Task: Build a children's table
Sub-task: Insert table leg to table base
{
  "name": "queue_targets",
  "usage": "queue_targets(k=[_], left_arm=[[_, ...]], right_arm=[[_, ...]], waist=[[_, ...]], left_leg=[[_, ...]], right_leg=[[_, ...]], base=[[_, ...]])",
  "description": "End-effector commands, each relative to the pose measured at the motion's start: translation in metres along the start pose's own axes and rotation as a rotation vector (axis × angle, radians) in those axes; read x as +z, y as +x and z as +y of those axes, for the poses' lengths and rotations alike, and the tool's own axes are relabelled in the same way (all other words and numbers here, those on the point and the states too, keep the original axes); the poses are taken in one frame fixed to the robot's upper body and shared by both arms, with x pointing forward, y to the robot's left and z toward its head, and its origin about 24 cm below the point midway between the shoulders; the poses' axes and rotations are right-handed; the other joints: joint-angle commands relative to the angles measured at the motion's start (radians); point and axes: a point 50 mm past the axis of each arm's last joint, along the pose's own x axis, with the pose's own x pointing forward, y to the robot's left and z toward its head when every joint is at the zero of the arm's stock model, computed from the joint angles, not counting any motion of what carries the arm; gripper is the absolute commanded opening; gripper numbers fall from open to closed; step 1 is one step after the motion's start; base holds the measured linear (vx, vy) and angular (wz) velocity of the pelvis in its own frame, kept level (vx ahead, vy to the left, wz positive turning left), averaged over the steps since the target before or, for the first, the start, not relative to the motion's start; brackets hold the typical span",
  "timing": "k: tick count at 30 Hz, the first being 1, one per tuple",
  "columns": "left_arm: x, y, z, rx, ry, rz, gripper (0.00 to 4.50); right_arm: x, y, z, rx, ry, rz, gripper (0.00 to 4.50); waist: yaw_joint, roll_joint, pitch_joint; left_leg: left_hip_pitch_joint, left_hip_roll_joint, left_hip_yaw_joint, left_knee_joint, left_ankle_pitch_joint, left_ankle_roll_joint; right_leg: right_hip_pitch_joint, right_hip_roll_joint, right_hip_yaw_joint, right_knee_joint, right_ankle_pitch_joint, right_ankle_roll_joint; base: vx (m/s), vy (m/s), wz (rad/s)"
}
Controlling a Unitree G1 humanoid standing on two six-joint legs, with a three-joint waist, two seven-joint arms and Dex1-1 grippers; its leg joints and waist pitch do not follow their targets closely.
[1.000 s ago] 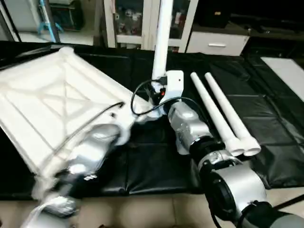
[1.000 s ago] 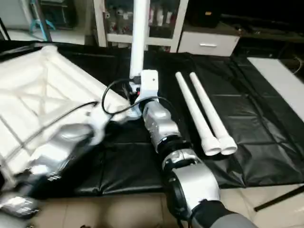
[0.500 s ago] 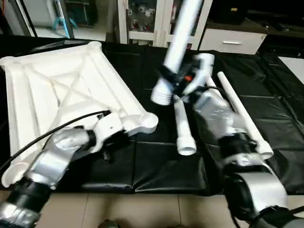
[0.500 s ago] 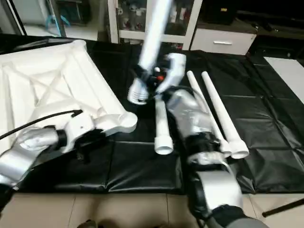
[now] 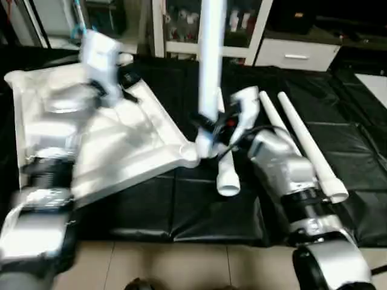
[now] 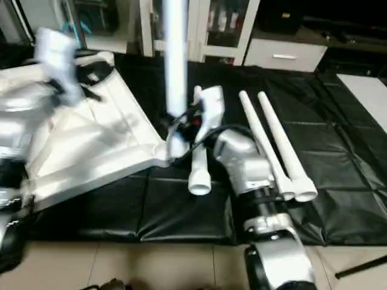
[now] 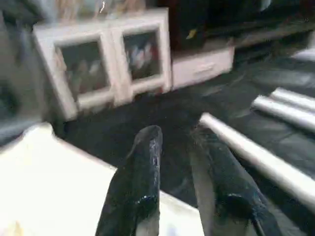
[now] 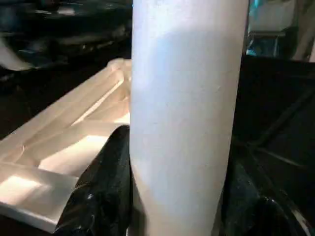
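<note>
Right gripper (image 8: 172,196) clamped on upright leg (image 5: 211,60) beside tabletop (image 5: 121,139) corner. Left wrist view: left gripper (image 7: 179,142) fingers slightly apart, empty, above tabletop. No writing readable.

The room is bright. The silver left arm (image 5: 54,115) looks smeared and blurry. The shiny black table cover (image 5: 338,139) has soft glare.

white tabletop (image 5: 121,145) underside-up; one leg (image 5: 211,66) upright, three (image 5: 302,142) flat.
</note>
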Motion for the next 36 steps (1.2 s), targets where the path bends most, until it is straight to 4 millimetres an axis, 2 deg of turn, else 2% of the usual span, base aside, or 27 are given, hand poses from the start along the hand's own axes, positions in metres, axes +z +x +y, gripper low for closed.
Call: queue_targets(k=[1,2,3,4,5,6,7,10,12,14,16,18,21,22,23,24,25,26,27,28,29,30,31,33,36], left_arm=[[0.021,0.019,-0.026,-0.067,0.043,-0.019,1.11],[0.027,0.022,-0.034,-0.098,0.040,-0.036,1.11],[0.032,0.025,-0.040,-0.116,0.034,-0.048,1.11],[0.032,0.025,-0.040,-0.116,0.034,-0.048,1.11],[0.036,0.026,-0.043,-0.123,0.037,-0.057,1.11],[0.051,0.028,-0.053,-0.165,0.044,-0.116,1.11],[0.051,0.028,-0.053,-0.165,0.044,-0.116,1.11],[0.084,0.016,-0.074,-0.330,-0.055,-0.285,1.11],[0.088,0.008,-0.077,-0.384,-0.087,-0.293,1.11],[0.070,0.011,-0.060,-0.275,-0.055,-0.210,1.11],[0.049,0.013,-0.041,-0.164,-0.017,-0.143,1.11],[0.033,0.009,-0.028,-0.112,-0.007,-0.110,1.11],[0.017,0.002,-0.016,-0.052,0.019,-0.056,1.11],[0.003,-0.005,-0.007,-0.006,0.112,-0.003,1.11],[0.001,-0.005,-0.006,0.000,0.125,0.004,1.11],[-0.011,-0.011,-0.002,0.007,0.198,0.040,1.11],[-0.019,-0.013,-0.003,-0.027,0.201,0.052,1.40],[-0.026,-0.016,-0.007,-0.087,0.190,0.056,1.40],[-0.035,-0.021,-0.017,-0.200,0.149,0.060,1.47],[-0.035,-0.021,-0.017,-0.200,0.149,0.060,1.47],[-0.040,-0.024,-0.025,-0.278,0.121,0.059,1.52],[-0.056,-0.032,-0.045,-0.450,0.087,0.095,1.66],[-0.066,-0.035,-0.054,-0.521,0.065,0.129,1.82],[-0.079,-0.038,-0.063,-0.585,0.058,0.179,1.89],[-0.091,-0.036,-0.064,-0.591,0.109,0.229,2.13]], right_arm=[[0.006,0.006,0.007,0.000,-0.058,-0.005,1.82],[0.006,0.008,0.009,0.008,-0.062,-0.001,1.82],[0.007,0.009,0.010,0.011,-0.070,0.003,1.82],[0.007,0.009,0.010,0.011,-0.070,0.003,1.82],[0.007,0.010,0.010,0.010,-0.079,0.006,1.82],[0.006,0.011,0.010,0.004,-0.092,0.014,1.82],[0.006,0.011,0.010,0.004,-0.092,0.014,1.82],[0.003,0.010,0.008,-0.016,-0.112,0.031,1.82],[0.003,0.008,0.006,-0.027,-0.114,0.034,1.82],[0.002,0.007,0.003,-0.042,-0.115,0.036,1.82],[0.003,0.006,0.001,-0.051,-0.115,0.036,1.82],[0.003,0.004,-0.001,-0.058,-0.118,0.032,1.82],[0.006,0.001,-0.006,-0.076,-0.123,0.026,1.82],[0.009,-0.002,-0.011,-0.100,-0.125,0.017,1.82],[0.009,-0.002,-0.012,-0.103,-0.125,0.016,1.82],[0.013,-0.005,-0.017,-0.118,-0.111,0.002,1.82],[0.016,-0.008,-0.020,-0.126,-0.096,-0.010,1.82],[0.019,-0.010,-0.023,-0.129,-0.080,-0.020,1.82],[0.022,-0.013,-0.025,-0.118,-0.062,-0.031,1.82],[0.022,-0.013,-0.025,-0.118,-0.062,-0.031,1.82],[0.023,-0.015,-0.026,-0.109,-0.051,-0.037,1.82],[0.026,-0.021,-0.030,-0.078,-0.023,-0.039,1.82],[0.027,-0.024,-0.031,-0.057,-0.010,-0.036,1.82],[0.026,-0.029,-0.031,-0.016,0.002,-0.017,1.82],[0.024,-0.034,-0.031,0.017,-0.007,0.012,1.82]], waist=[[0.004,0.031,-0.083],[0.002,0.025,-0.083],[0.008,0.021,-0.088],[0.009,0.019,-0.086],[0.009,0.018,-0.086],[0.008,0.018,-0.084],[0.007,0.017,-0.084],[0.005,0.020,-0.084],[0.006,0.019,-0.081],[0.002,0.016,-0.077],[-0.004,0.020,-0.071],[-0.006,0.019,-0.072],[-0.005,0.024,-0.078],[-0.003,0.023,-0.080],[-0.005,0.024,-0.080],[-0.005,0.015,-0.080],[-0.004,0.014,-0.079],[-0.001,0.018,-0.079],[-0.001,0.008,-0.078],[0.005,0.015,-0.078],[0.006,0.013,-0.078],[0.006,0.008,-0.076],[0.006,0.003,-0.077],[0.006,0.006,-0.074],[0.002,0.005,-0.073]], left_leg=[[0.015,0.000,0.003,-0.055,0.009,-0.013],[0.014,-0.001,0.006,-0.054,0.014,-0.009],[0.015,0.000,0.005,-0.050,0.038,0.002],[0.008,-0.003,0.005,-0.050,0.042,0.009],[0.009,-0.002,0.005,-0.050,0.035,0.014],[0.006,-0.003,0.003,-0.050,0.019,0.020],[0.008,-0.002,0.004,-0.051,0.009,0.020],[0.010,0.001,0.005,-0.049,-0.005,0.015],[0.011,0.003,0.006,-0.051,-0.014,0.019],[0.010,0.003,0.007,-0.053,-0.034,0.021],[0.015,0.002,0.006,-0.059,-0.099,0.006],[0.014,0.003,0.004,-0.061,-0.104,-0.007],[0.016,0.005,0.004,-0.059,-0.075,-0.017],[0.016,0.006,0.003,-0.058,-0.059,-0.012],[0.015,0.005,0.003,-0.058,-0.054,-0.009],[0.016,0.005,0.005,-0.058,-0.051,-0.006],[0.015,0.005,0.006,-0.059,-0.052,-0.003],[0.017,0.006,0.005,-0.059,-0.052,-0.007],[0.016,0.006,0.008,-0.059,-0.043,-0.005],[0.019,0.007,0.009,-0.059,-0.048,-0.008],[0.018,0.007,0.009,-0.060,-0.050,-0.010],[0.018,0.006,0.011,-0.061,-0.052,-0.008],[0.016,0.007,0.010,-0.061,-0.055,-0.006],[0.016,0.008,0.013,-0.061,-0.068,0.003],[0.014,0.005,0.011,-0.063,-0.088,0.004]], right_leg=[[0.066,-0.062,0.038,-0.039,0.182,-0.230],[0.066,-0.059,0.038,-0.042,0.201,-0.234],[0.070,-0.061,0.038,-0.035,0.256,-0.253],[0.073,-0.060,0.036,-0.034,0.282,-0.264],[0.074,-0.061,0.037,-0.034,0.286,-0.268],[0.077,-0.062,0.037,-0.035,0.278,-0.266],[0.077,-0.063,0.037,-0.037,0.269,-0.267],[0.077,-0.066,0.039,-0.036,0.258,-0.288],[0.074,-0.063,0.037,-0.038,0.245,-0.298],[0.072,-0.060,0.036,-0.043,0.200,-0.286],[0.070,-0.060,0.037,-0.056,0.069,-0.241],[0.071,-0.061,0.038,-0.058,0.034,-0.218],[0.067,-0.060,0.037,-0.050,0.084,-0.221],[0.066,-0.060,0.036,-0.047,0.110,-0.224],[0.066,-0.058,0.036,-0.046,0.121,-0.222],[0.066,-0.058,0.036,-0.048,0.123,-0.222],[0.065,-0.059,0.037,-0.048,0.113,-0.220],[0.064,-0.061,0.037,-0.046,0.109,-0.221],[0.063,-0.060,0.039,-0.047,0.111,-0.224],[0.060,-0.061,0.038,-0.045,0.102,-0.229],[0.060,-0.062,0.038,-0.043,0.098,-0.233],[0.059,-0.062,0.038,-0.046,0.089,-0.233],[0.062,-0.064,0.038,-0.044,0.084,-0.235],[0.058,-0.062,0.039,-0.047,0.069,-0.231],[0.062,-0.062,0.040,-0.055,0.037,-0.211]], base=[[0.000,0.000,0.00],[0.000,0.000,0.00],[0.000,0.000,0.00],[0.000,0.000,0.00],[0.000,0.000,0.00],[0.000,0.000,0.00],[0.000,0.000,0.00],[0.000,0.000,0.00],[0.000,0.000,0.00],[0.000,0.000,0.00],[0.000,0.000,0.00],[0.000,0.000,0.00],[0.000,0.000,0.00],[0.000,0.000,0.00],[0.000,0.000,0.00],[0.000,0.000,0.00],[0.000,0.000,0.00],[0.000,0.000,0.00],[0.000,0.000,0.00],[0.000,0.000,0.00],[0.000,0.000,0.00],[0.000,0.000,0.00],[0.000,0.000,0.00],[0.000,0.000,0.00],[0.000,0.000,0.00]])
